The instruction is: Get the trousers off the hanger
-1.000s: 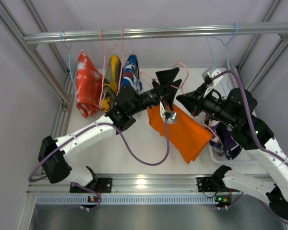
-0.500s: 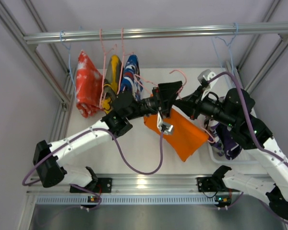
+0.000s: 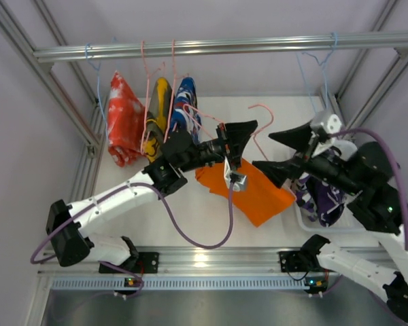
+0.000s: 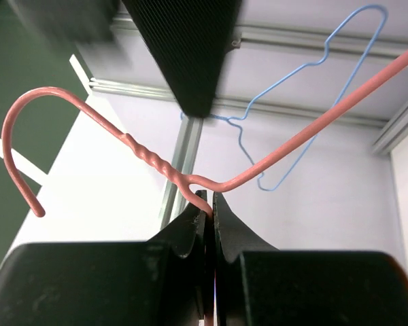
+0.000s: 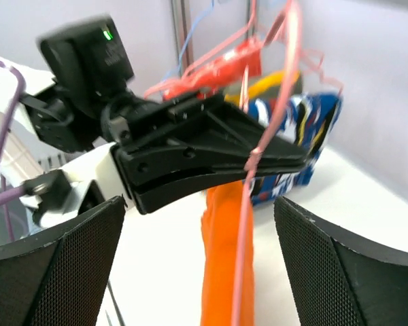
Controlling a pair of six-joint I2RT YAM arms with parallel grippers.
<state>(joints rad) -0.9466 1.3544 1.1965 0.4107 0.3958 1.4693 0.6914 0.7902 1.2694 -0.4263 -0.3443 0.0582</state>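
Note:
The orange trousers (image 3: 248,193) hang from a pink wire hanger (image 3: 260,112) over the middle of the table. My left gripper (image 3: 239,141) is shut on that hanger just below its twisted neck; in the left wrist view the wire (image 4: 149,157) runs into the closed jaws of the gripper (image 4: 211,197). To the right, my right gripper (image 3: 277,151) stands open and apart from the hanger. Its wrist view shows the gripper (image 5: 198,204) with wide jaws facing the orange trousers (image 5: 221,265), the hanger (image 5: 245,224) and the left gripper (image 5: 296,159). The camouflage trousers (image 3: 324,197) lie in a white bin (image 3: 304,219).
A red-and-white garment (image 3: 124,119), a yellow-and-black one (image 3: 160,102) and a blue patterned one (image 3: 185,102) hang at the left from the metal rail (image 3: 224,46). Bare blue hangers (image 3: 319,64) hang at the rail's right end. Frame posts border both sides.
My left gripper has closed on the pink hanger. My right gripper has opened, let go and drawn back to the right. The orange trousers have shifted slightly left and down.

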